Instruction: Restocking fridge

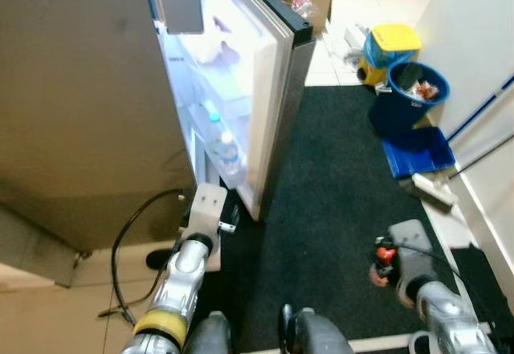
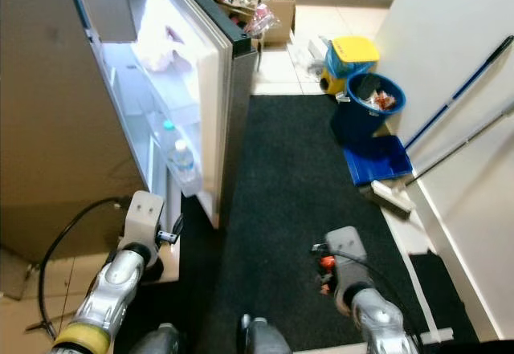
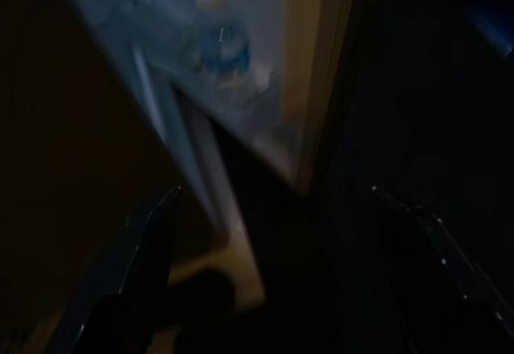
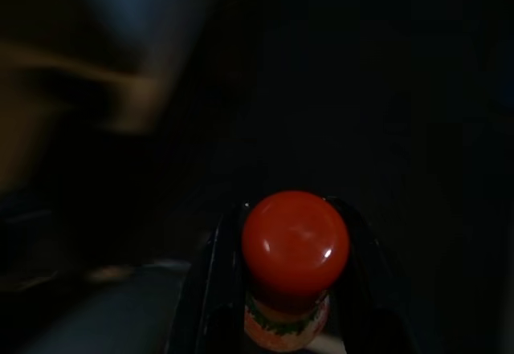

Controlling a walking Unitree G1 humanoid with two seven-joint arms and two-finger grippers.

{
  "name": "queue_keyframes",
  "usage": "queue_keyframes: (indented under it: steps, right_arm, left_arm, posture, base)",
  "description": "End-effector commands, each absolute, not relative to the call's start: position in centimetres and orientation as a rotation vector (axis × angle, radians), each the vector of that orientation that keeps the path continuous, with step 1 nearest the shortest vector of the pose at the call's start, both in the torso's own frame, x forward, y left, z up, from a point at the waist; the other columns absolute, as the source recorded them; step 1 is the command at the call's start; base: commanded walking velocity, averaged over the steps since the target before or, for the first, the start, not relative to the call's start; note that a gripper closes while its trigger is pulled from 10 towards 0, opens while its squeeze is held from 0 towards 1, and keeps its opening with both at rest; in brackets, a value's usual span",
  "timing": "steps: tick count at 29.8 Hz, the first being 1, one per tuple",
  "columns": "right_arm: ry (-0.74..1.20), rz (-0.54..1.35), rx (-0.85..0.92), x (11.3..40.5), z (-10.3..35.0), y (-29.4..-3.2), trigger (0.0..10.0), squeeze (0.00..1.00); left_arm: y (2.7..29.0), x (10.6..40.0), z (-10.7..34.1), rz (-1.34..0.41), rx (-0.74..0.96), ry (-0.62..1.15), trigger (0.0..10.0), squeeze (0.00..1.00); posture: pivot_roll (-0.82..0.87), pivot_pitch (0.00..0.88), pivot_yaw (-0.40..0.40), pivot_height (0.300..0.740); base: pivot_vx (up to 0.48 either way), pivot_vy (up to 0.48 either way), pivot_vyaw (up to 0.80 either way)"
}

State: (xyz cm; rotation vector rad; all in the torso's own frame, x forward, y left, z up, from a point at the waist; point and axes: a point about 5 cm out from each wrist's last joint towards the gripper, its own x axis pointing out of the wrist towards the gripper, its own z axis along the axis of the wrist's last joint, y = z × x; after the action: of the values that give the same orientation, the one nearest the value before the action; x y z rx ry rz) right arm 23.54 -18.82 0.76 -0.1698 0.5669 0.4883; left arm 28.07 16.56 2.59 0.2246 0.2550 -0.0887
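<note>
The fridge door [image 1: 269, 57] stands open ahead on my left, lit inside. A clear water bottle [image 1: 228, 152] stands in its lower door shelf, with a teal-capped bottle [image 1: 212, 115] above it. My left arm [image 1: 189, 262] is low in front of the door's foot. The left gripper [image 3: 281, 266] is open, its fingers wide apart with nothing between them, and it faces the door shelf. My right gripper [image 4: 293, 238] is shut on a small bottle with a red cap [image 4: 295, 243]. It hangs low over the black mat at my right [image 1: 384, 255].
A black mat [image 1: 337, 185] covers the floor right of the fridge. A blue bin [image 1: 405, 97], a yellow container [image 1: 391, 45] and a blue tray [image 1: 418, 152] line the white wall on the right. A black cable [image 1: 128, 233] loops from my left arm.
</note>
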Motion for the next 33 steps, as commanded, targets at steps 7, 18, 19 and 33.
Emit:
queue_keyframes:
  steps: [7, 18, 19, 33]
  right_arm:
    - [0.237, 0.8, -0.27, 27.5, 7.8, -14.1, 10.0, 0.0]
    - [0.018, 0.624, -0.304, 35.6, 14.0, -14.4, 10.0, 0.0]
    - [0.014, 0.646, -0.304, 36.1, 14.5, -14.0, 10.0, 0.0]
    - [-0.04, 0.759, -0.23, 39.4, 19.0, -10.0, 10.0, 0.0]
  left_arm:
    - [18.8, 24.7, 0.7, -0.015, 0.307, 0.328, 10.0, 0.0]
    - [18.1, 23.6, 1.5, 0.029, 0.297, 0.313, 10.0, 0.0]
    - [17.9, 23.6, 1.7, 0.028, 0.293, 0.305, 10.0, 0.0]
    - [18.0, 22.5, 3.3, 0.043, 0.299, 0.286, 10.0, 0.0]
  posture:
    - [-0.04, 0.249, -0.122, 0.74]
    - [0.02, 0.278, -0.115, 0.74]
    - [0.04, 0.29, -0.116, 0.74]
    - [0.15, 0.312, -0.103, 0.74]
  base:
    - [0.0, 0.0, 0.0]
    - [0.0, 0.0, 0.0]
    - [0.0, 0.0, 0.0]
    - [0.0, 0.0, 0.0]
